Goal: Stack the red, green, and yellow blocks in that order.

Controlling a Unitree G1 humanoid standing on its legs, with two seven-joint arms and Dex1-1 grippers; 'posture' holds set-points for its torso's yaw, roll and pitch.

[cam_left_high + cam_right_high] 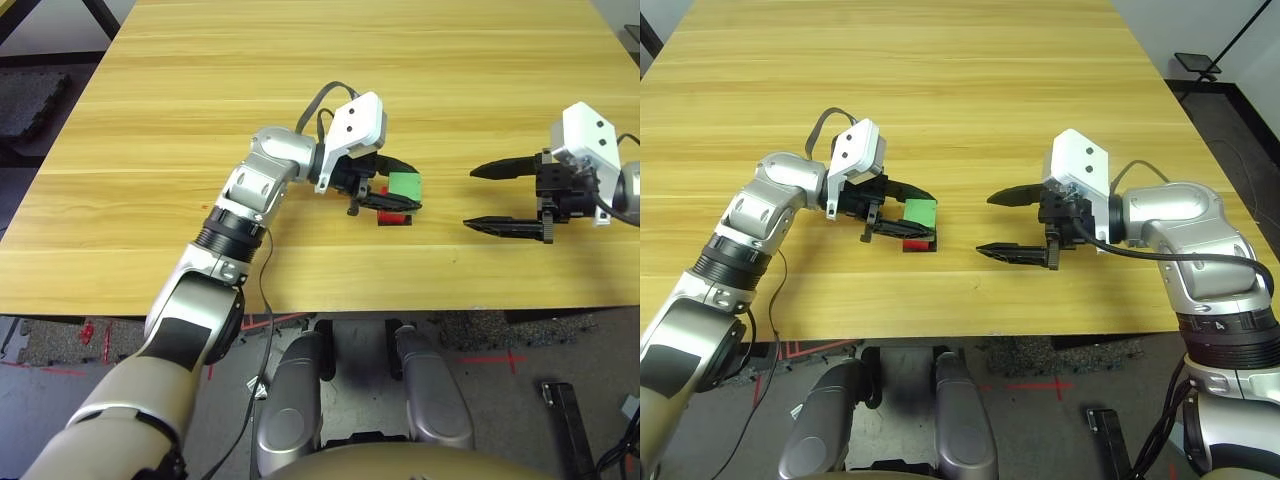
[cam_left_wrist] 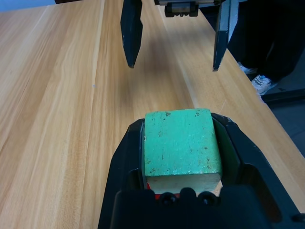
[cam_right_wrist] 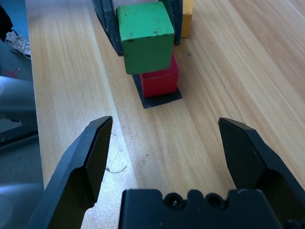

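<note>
Left gripper (image 1: 398, 196) clamped on green block (image 1: 405, 186), frame centre, held just above red block (image 3: 159, 79) over black patch (image 3: 162, 98). Yellow block (image 3: 188, 19) just behind. Right gripper (image 1: 497, 197) spread wide, right of frame.

I count three blocks: one green block (image 3: 144, 36), mid-top of right wrist view; one red block (image 3: 159, 80) directly under it; one yellow block (image 3: 187, 19), sliver at top edge. One black patch (image 3: 159, 98) under red. Two grippers: left gripper (image 1: 392, 196) frame centre, right gripper (image 1: 482, 197) right side. One table (image 1: 300, 80).
</note>
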